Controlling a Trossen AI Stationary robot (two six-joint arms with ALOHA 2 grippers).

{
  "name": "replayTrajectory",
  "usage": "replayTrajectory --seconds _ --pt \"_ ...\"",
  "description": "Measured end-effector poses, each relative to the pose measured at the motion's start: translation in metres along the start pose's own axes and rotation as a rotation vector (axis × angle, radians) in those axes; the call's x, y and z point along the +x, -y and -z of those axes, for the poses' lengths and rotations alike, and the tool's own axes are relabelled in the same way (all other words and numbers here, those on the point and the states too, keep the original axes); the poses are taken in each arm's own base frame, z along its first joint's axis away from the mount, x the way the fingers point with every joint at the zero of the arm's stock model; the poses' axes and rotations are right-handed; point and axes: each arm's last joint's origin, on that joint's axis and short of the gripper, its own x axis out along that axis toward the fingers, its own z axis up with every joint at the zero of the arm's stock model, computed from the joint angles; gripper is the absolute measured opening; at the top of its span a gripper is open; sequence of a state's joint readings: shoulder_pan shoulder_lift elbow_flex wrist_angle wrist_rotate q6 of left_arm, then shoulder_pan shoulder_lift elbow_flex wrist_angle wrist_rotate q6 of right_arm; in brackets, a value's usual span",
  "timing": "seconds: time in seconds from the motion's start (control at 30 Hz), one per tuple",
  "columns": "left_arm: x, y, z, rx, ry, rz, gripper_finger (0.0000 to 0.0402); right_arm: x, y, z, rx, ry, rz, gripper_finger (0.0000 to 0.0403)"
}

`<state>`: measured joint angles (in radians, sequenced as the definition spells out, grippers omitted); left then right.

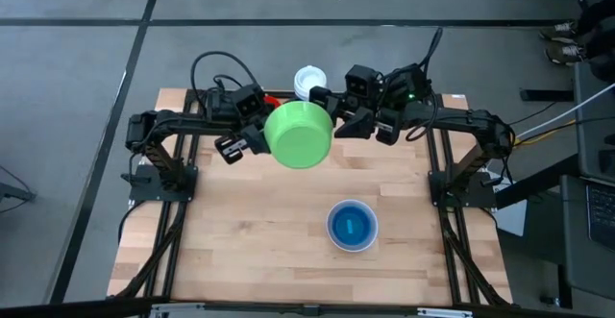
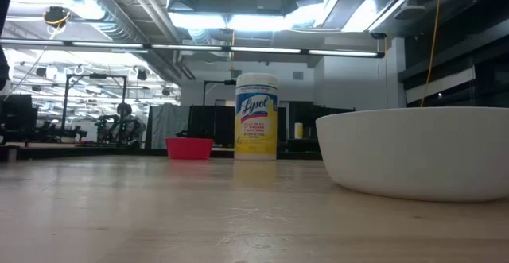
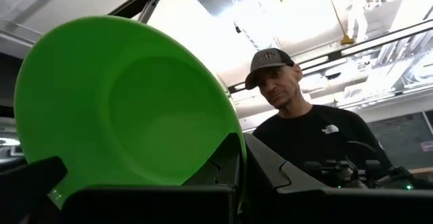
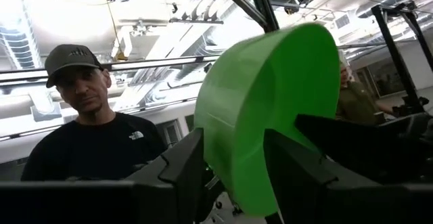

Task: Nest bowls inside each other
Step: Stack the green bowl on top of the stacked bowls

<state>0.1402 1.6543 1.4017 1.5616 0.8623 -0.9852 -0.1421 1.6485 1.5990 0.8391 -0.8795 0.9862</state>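
Mid-handover above rear of bench point(image 1: 240, 260): green bowl point(image 1: 300, 135) pinched by shut left claw point(image 1: 252, 143), right claw point(image 1: 338, 118) straddling rim, not clamped; next, close right, release left, carry to blue bowl point(image 1: 352, 226).

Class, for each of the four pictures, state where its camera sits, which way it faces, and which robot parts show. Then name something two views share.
High view: overhead, facing down on the table; both arms, left gripper shut on the green bowl, right gripper around its rim.
Low view: tabletop height, facing across; red bowl, Lysol tub, white bowl; no arm.
Left wrist: facing up into the green bowl; own fingers.
Right wrist: likewise; fingers straddle the bowl.
Shared: both wrist views show the person.
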Motion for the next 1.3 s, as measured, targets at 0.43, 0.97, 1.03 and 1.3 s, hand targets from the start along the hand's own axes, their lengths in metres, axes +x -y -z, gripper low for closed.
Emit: replayTrajectory --seconds 0.43,0.97,1.03,1.3 --pt "0.0 0.0 0.0 0.002 -0.001 0.003 0.0002 0.001 -0.004 -0.001 -0.047 -0.009 -0.031 0.0013" --pt "0.002 -0.007 -0.005 -0.184 -0.133 0.012 0.01 0.004 -0.013 0.002 -0.04 -0.095 -0.156 0.0002" --pt "0.002 -0.01 -0.006 -0.219 -0.178 0.009 0.0116 0.004 -0.014 0.001 -0.044 -0.091 -0.16 0.0002" --pt "-0.012 -0.016 -0.016 -0.174 -0.225 -0.016 0.0159 -0.008 -0.009 -0.01 -0.029 -0.065 -0.111 0.0001"
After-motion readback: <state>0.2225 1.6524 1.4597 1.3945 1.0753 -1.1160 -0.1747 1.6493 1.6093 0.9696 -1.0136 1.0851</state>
